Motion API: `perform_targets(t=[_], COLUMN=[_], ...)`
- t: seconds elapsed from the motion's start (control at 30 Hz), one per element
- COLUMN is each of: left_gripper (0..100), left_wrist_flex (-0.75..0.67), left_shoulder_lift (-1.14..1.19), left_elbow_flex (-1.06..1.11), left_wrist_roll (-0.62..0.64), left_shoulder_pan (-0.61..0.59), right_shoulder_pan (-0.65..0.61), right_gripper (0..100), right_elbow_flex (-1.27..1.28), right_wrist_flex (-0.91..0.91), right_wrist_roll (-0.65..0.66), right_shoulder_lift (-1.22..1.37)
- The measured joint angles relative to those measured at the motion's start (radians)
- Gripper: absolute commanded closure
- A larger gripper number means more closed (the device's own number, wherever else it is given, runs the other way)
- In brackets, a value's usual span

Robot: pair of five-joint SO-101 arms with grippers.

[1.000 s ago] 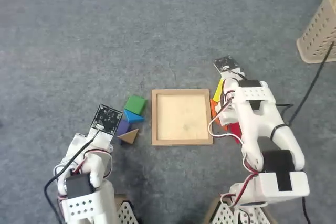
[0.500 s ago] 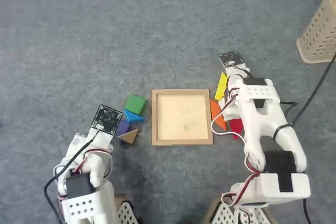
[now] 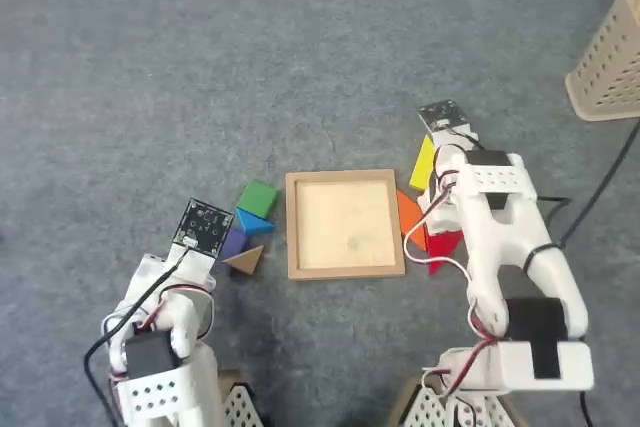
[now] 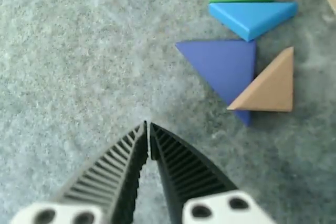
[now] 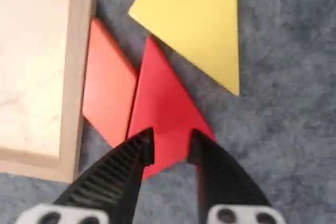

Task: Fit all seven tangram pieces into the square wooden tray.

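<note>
Wrist views: right fingers (image 5: 128, 163) slightly parted astride a flat red triangle piece (image 5: 163, 106); left fingers (image 4: 176, 156) closed, empty, over grey counter (image 4: 68, 51).

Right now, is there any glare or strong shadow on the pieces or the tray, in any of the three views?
High view: soft, even light; the tray shows no glare, and the mat has no hard shadows. Left wrist view: the tan triangle shows no glare and casts only a thin shadow. Right wrist view: the yellow triangle is evenly lit, without glare.
</note>
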Motion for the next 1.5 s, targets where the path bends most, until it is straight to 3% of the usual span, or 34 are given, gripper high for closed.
perform_targets(t=[0.17, 0.57, 1.2, 1.5], left_gripper=[99, 99, 99, 99], left_wrist_flex=[0.0, 0.0, 0.0, 0.0], left_shoulder_lift=[0.0, 0.0, 0.0, 0.0], left_elbow_flex=[0.0, 0.0, 0.0, 0.0], left_wrist_roll=[0.0, 0.0, 0.0, 0.0], left_shoulder_pan=[0.0, 0.0, 0.0, 0.0], right_shoulder_pan=[-0.044, -0.052, -0.052, 0.112], right_gripper=[71.6, 71.6, 71.3, 71.3], right_elbow_flex=[0.0, -0.009, -0.009, -0.091], right_wrist_flex=[0.035, -0.014, -0.014, -0.014], right_wrist_roll=[-0.028, -0.061, -0.061, -0.049], right_shoulder_lift=[-0.026, 0.11, 0.112, 0.169])
